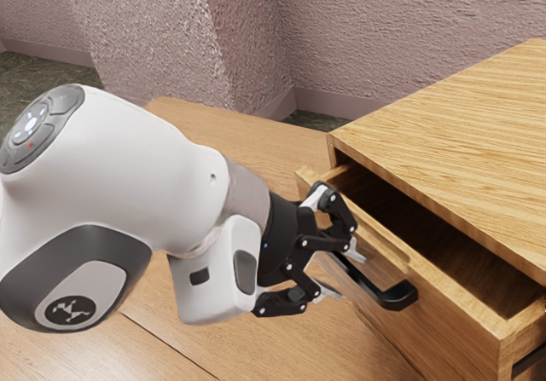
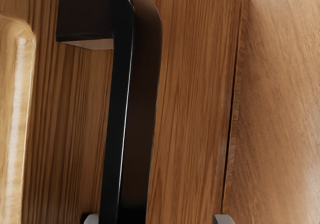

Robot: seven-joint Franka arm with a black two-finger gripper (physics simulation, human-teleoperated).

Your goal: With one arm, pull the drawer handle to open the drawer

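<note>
here, our gripper (image 1: 339, 272) straddles handle (image 1: 388, 291), jaws apart, unclamped; drawer (image 1: 431, 330) part out; we should pull straight, level, slow.

No readable text or numbers, only a white emblem (image 1: 68, 310) on the arm (image 1: 128, 193)

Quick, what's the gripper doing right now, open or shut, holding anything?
Gripper: open, its fingers straddling the black drawer handle without clamping it from both sides.
</note>
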